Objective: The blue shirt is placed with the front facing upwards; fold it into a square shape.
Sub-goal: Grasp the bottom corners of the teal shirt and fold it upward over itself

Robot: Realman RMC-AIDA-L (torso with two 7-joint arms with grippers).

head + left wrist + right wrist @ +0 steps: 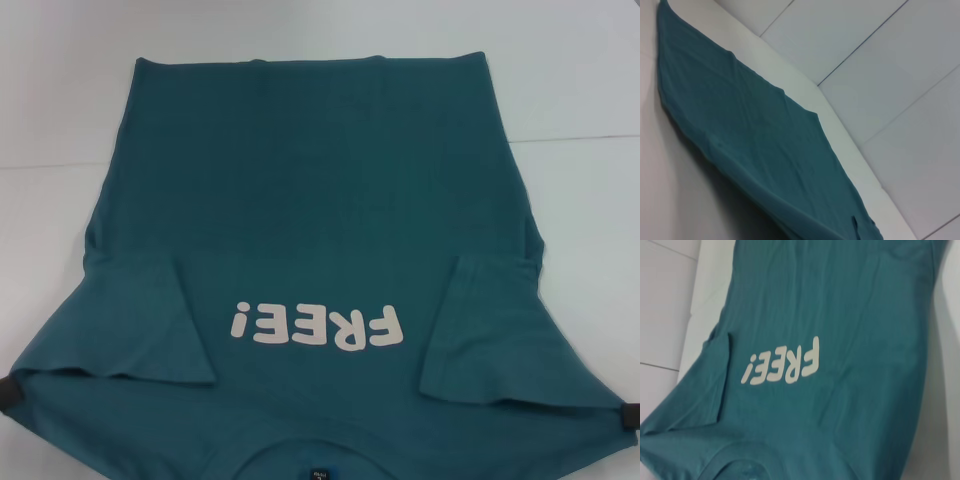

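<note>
Blue shirt [320, 220] lies front-up across the table [580, 120], collar at its near edge — both sleeves folded in. Grippers' grasp: cannot tell. Uneven lifting could undo those folds.

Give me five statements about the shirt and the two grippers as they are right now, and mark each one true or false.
1. The blue shirt lies with its FREE! lettering facing up. True.
2. The collar is at the far end of the table. False: it is at the near edge, by the robot.
3. Both sleeves are folded in over the front. True.
4. The left gripper hovers over the lettering. False: it is at the shirt's near left corner.
5. The right gripper is at the shirt's far hem. False: it is at the near right corner.
</note>
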